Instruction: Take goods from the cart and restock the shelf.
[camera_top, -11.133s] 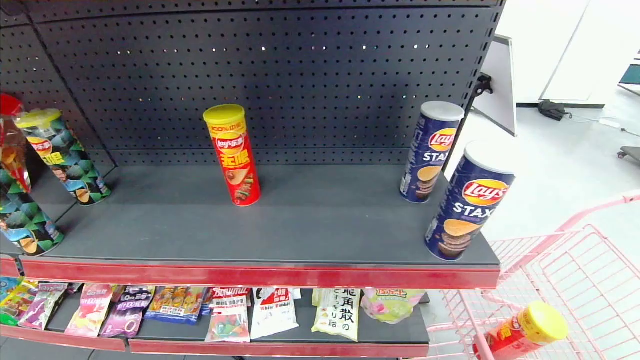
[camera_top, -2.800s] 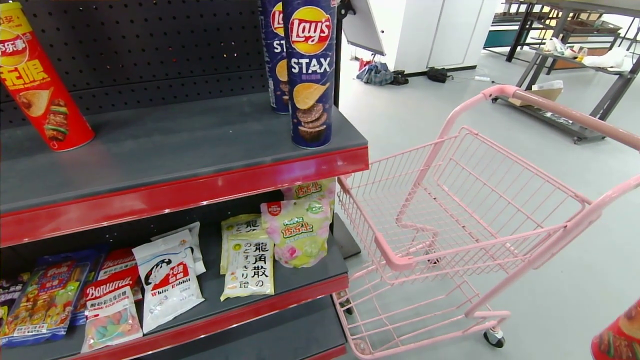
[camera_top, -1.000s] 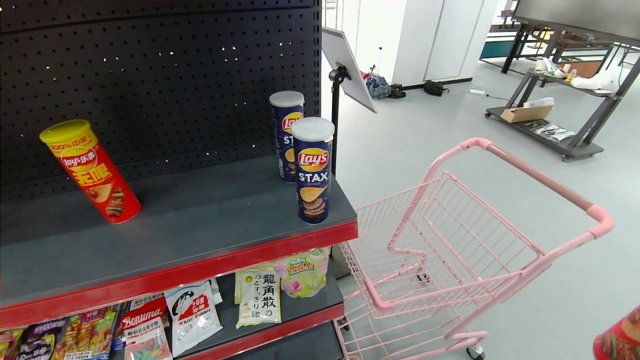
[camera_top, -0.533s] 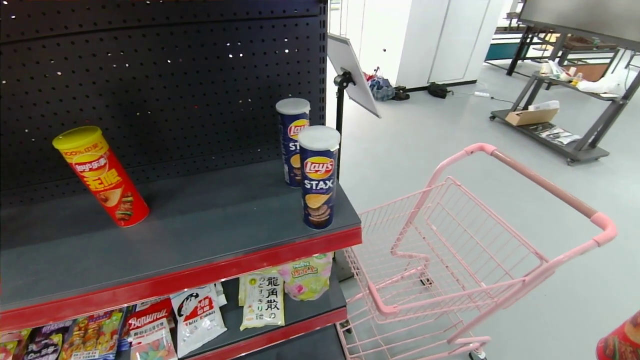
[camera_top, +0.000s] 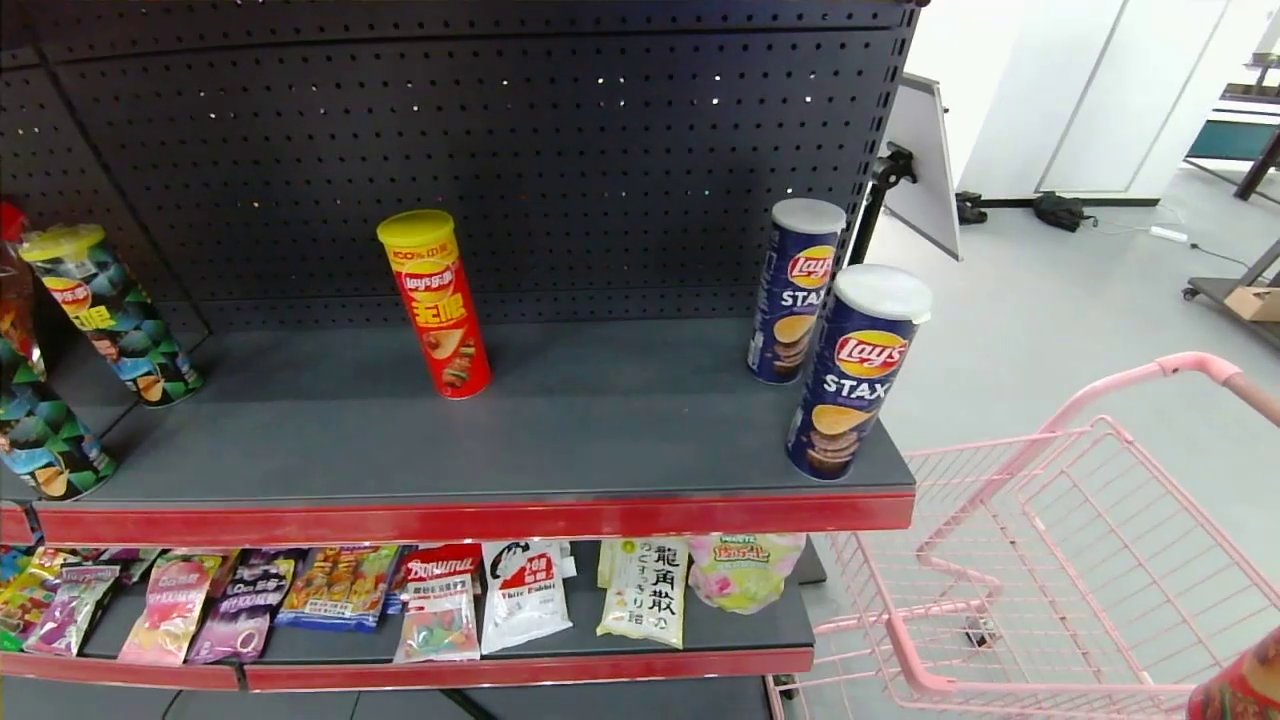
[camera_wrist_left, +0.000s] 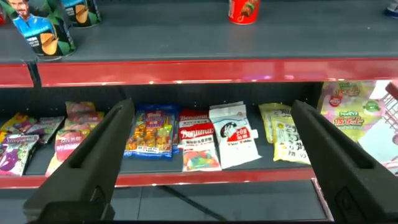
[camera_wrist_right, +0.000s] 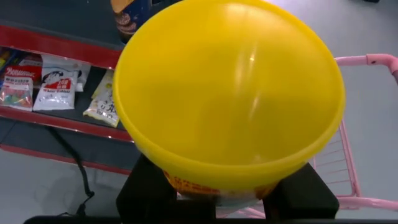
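One red can with a yellow lid (camera_wrist_right: 230, 93) sits clamped between the right gripper (camera_wrist_right: 222, 190)'s black fingers, which close on its body just under the lid. In the head view a piece of it (camera_top: 1245, 685) shows low on the robot's right, beside the pink cart (camera_top: 1050, 480) and below the level of the upper shelf (camera_top: 600, 440). The bare stretch of that shelf, between the standing red can (camera_top: 437, 300) and the two blue cans (camera_top: 855, 375), lies up and to the left of the held can, so I judge the coming move to be a lift and a swing leftward. The can's long axis runs roughly along the right wrist camera's line of sight, and its tilt is hard to tell. The left gripper (camera_wrist_left: 212, 106) hangs wide open and empty, facing the lower shelf of snack bags (camera_wrist_left: 233, 137).
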